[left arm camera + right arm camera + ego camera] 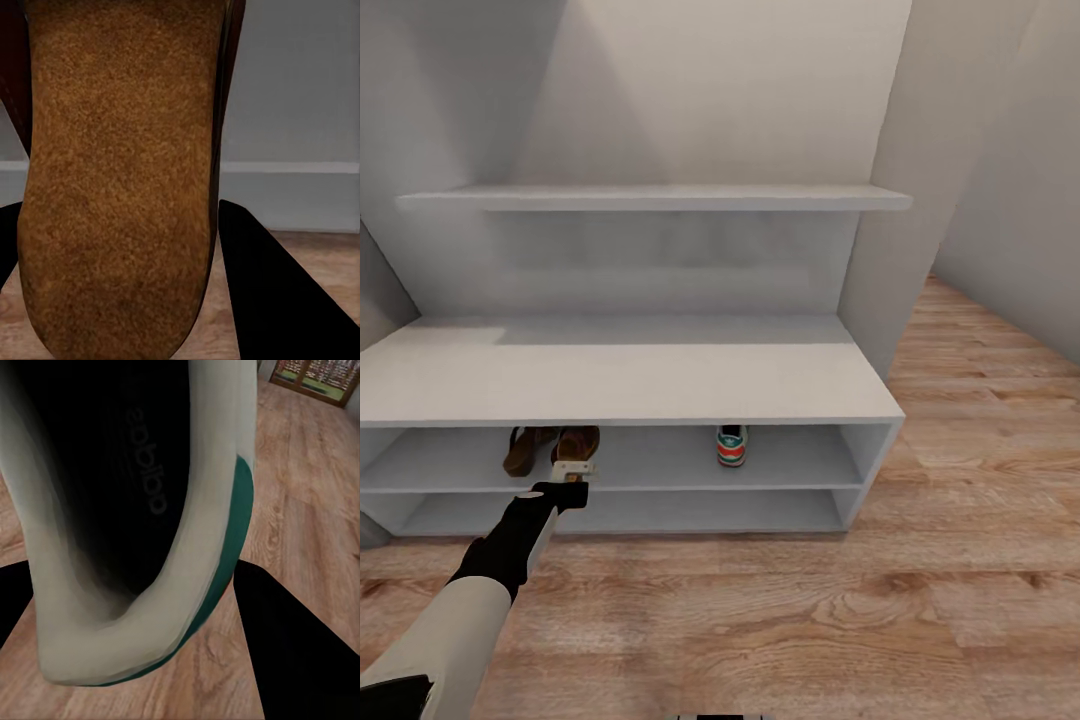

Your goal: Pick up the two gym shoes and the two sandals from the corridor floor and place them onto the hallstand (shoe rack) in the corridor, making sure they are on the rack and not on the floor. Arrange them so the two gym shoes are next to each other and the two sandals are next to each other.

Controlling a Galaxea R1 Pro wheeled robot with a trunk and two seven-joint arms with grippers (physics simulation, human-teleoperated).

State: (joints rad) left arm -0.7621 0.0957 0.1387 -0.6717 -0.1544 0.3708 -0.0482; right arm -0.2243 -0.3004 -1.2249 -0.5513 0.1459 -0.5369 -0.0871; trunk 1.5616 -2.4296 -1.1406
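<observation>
The hallstand (620, 385) stands against the wall straight ahead. On its upper open shelf, at the left, one dark brown sandal (526, 450) rests. Right beside it is the second sandal (579, 442), its tan footbed (120, 172) seen close up in the left wrist view. My left gripper (572, 472) is shut on this sandal at the shelf's front edge, with a dark finger (277, 292) at each side. One gym shoe (731, 446) sits further right on the same shelf. My right gripper (131, 585) is shut on the other gym shoe (202, 547), holding it above the corridor floor (300, 502).
A narrow ledge (660, 197) crosses the tall back panel above the bench top. The lower shelf (660, 512) is bare. A grey wall (1010, 170) closes the right side, with wood flooring (810, 620) running from the rack toward me and past it at the right.
</observation>
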